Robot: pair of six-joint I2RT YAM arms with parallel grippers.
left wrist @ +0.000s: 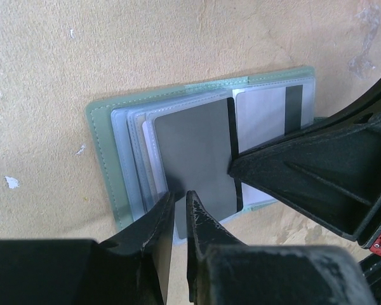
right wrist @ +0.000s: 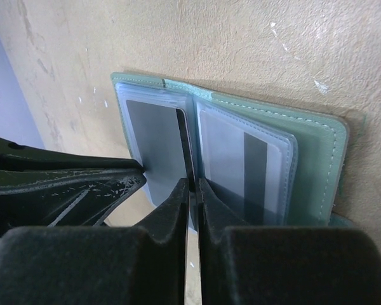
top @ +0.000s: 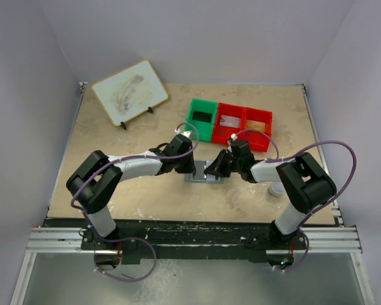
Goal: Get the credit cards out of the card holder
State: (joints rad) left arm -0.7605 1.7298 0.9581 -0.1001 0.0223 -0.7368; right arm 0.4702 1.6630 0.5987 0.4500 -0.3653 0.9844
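Note:
The card holder [top: 203, 177] lies open on the table between my two grippers, its grey-green cover [left wrist: 100, 130] [right wrist: 314, 143] underneath and clear sleeves fanned on top. A dark grey card [left wrist: 193, 149] [right wrist: 155, 136] sits in the upper sleeve. A pale card with a dark stripe [left wrist: 261, 111] [right wrist: 235, 159] sits in the other half. My left gripper [top: 190, 166] [left wrist: 180, 196] has its jaws a narrow slit apart over the grey card's near edge. Whether they pinch that edge is unclear. My right gripper [top: 212, 170] [right wrist: 193, 183] is shut at the grey card's edge by the spine.
A green bin [top: 202, 117] and a red two-part bin [top: 244, 124] stand just behind the holder. A white board on a stand [top: 130, 92] leans at the back left. A small white object [top: 276, 189] sits by the right arm. White walls enclose the table.

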